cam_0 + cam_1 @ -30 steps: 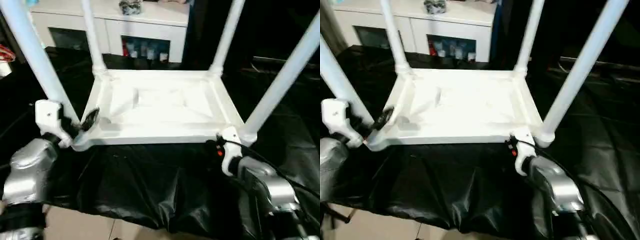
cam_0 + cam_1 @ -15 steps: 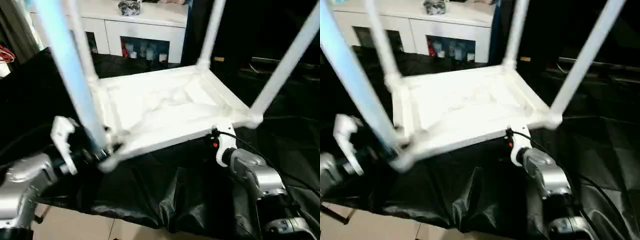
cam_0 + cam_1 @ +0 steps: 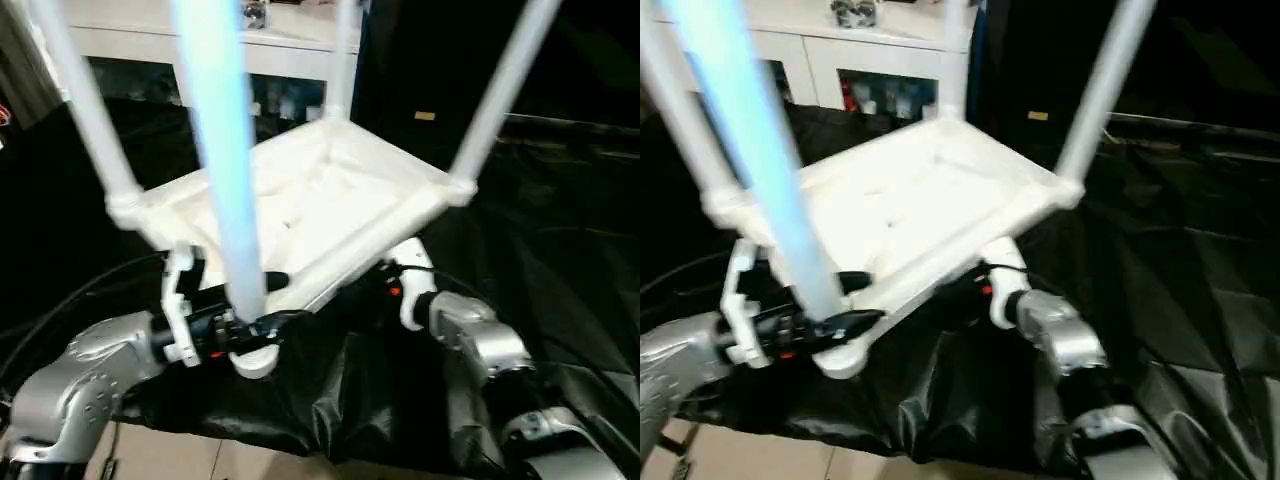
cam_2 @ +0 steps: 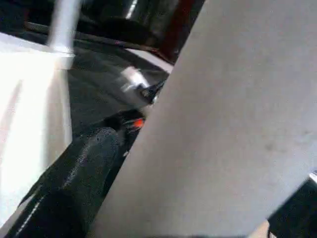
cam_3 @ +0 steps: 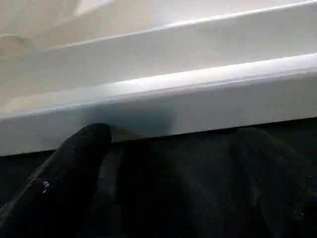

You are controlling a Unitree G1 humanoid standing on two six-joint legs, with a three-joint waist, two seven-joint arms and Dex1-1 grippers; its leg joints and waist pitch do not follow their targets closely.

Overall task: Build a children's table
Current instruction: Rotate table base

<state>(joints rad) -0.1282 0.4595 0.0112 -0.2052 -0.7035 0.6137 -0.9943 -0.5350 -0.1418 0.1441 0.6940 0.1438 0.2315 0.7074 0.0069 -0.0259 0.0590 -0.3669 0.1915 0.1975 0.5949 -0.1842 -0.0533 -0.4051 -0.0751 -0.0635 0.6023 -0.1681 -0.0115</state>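
The table [image 3: 330, 205] sits upside down on the black sheet [image 3: 330, 400], legs up; from the head views your left gripper [image 3: 250, 325] clamps the base of the near leg [image 3: 225, 180] at its corner socket, apparently to swing the table round. Your right wrist view has the right gripper [image 5: 163, 198] spread wide at the tabletop rim [image 5: 198, 104], gripping nothing. Against a second ago, the table has turned and tilted, that corner now nearest you.

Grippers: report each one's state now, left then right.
Left gripper: jaws wide, clamped around the near table leg at its socket.
Right gripper: jaws wide at the tabletop edge; grip cannot be told.
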